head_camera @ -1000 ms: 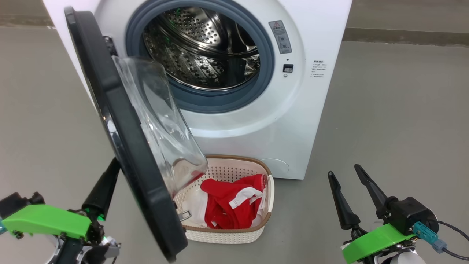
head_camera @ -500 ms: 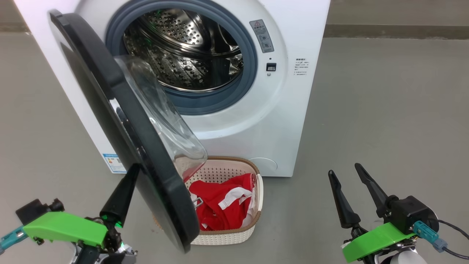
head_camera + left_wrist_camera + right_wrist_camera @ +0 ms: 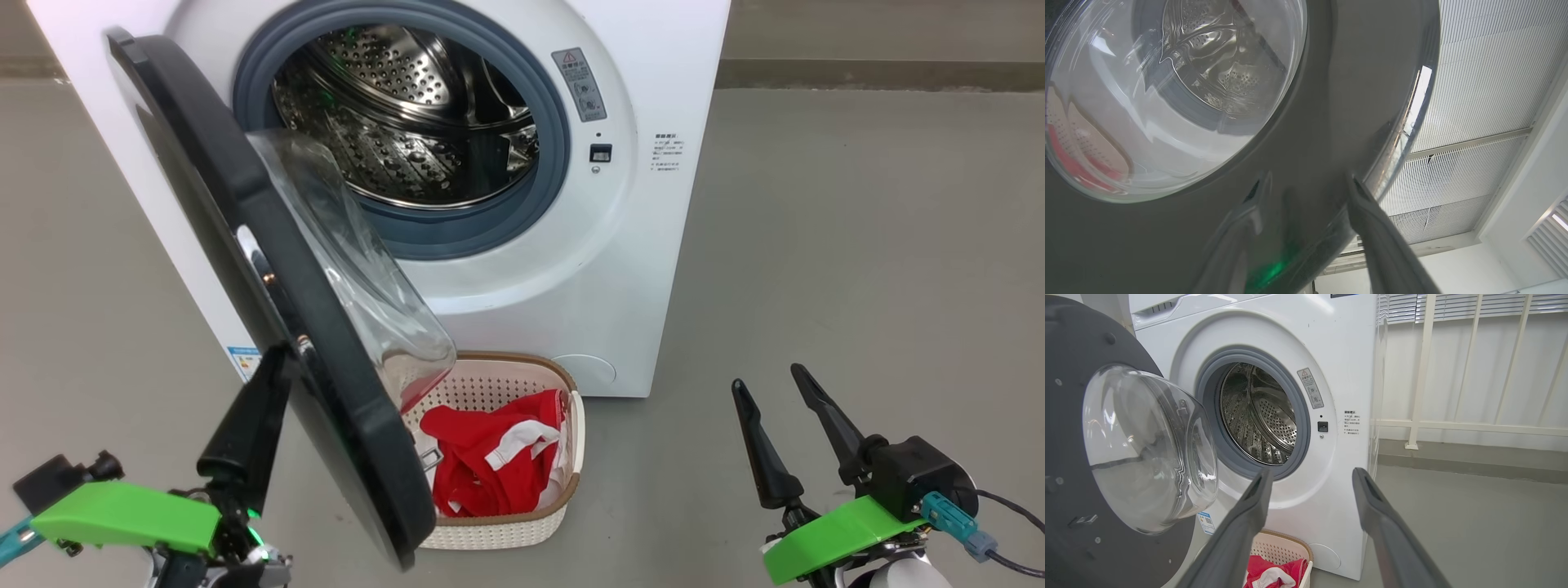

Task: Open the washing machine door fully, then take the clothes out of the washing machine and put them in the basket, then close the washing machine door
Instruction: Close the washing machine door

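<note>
Standing half-open, washing machine door (image 3: pixel 229 188)

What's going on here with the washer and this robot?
The robot's left gripper, jaws open, is at the outer face of the washing machine door, which stands half open. The red and white clothes lie in the basket on the floor before the washing machine, and the drum looks empty. The right gripper hangs open, off to the side, touching nothing.
</note>
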You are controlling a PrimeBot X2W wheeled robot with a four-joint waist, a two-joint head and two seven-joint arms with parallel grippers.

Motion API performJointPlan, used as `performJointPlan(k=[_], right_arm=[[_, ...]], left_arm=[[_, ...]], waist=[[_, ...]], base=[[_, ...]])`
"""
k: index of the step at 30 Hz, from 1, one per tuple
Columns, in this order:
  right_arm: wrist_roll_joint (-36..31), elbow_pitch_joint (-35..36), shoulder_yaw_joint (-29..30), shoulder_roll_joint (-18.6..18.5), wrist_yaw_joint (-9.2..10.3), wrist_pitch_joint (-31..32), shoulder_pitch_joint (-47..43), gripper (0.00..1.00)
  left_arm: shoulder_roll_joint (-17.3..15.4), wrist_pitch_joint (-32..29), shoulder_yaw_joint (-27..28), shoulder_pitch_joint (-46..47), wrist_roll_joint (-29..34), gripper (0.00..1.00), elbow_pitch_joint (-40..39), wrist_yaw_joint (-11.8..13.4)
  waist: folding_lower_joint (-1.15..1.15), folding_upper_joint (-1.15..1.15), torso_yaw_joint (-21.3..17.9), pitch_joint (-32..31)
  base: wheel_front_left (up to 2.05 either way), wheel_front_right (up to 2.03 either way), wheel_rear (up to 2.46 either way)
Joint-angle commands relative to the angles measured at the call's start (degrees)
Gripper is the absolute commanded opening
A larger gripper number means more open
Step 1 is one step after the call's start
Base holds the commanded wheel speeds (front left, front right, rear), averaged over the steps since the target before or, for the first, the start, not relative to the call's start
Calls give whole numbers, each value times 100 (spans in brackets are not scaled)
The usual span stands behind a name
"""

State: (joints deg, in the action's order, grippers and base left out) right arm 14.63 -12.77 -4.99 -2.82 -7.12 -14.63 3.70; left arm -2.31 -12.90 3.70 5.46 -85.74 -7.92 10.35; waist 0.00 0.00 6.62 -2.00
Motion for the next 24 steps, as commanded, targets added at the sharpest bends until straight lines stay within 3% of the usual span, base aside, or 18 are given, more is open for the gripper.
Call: performJointPlan(k=[1,4,6,10,18,24], right_arm=[[30,141,-136,-6,-36,-37,194,100],[46,142,-149,-6,-36,-37,187,100],[56,133,-164,-6,-36,-37,180,100],[71,118,-171,-6,-36,-37,159,100],[106,121,-209,-6,-36,-37,145,100],[115,146,-206,-6,-36,-37,155,100]], left_arm=[[-109,78,218,11,98,100,-129,-131],[-249,366,250,-90,505,100,-129,-374],[-503,628,112,-198,1149,100,-146,-649],[-703,1336,-107,-383,2295,100,-65,-902],[-1245,2618,-734,-601,4988,100,379,-794],[-1225,2780,-814,-674,5986,100,559,-680]], waist=[[0,0,6,-2],[0,0,12,-14],[0,0,11,-24],[0,0,17,-45],[0,0,4,-70],[0,0,-8,-51]], base=[[0,0,0],[0,0,0],[0,0,0],[0,0,0],[0,0,0],[0,0,0]])
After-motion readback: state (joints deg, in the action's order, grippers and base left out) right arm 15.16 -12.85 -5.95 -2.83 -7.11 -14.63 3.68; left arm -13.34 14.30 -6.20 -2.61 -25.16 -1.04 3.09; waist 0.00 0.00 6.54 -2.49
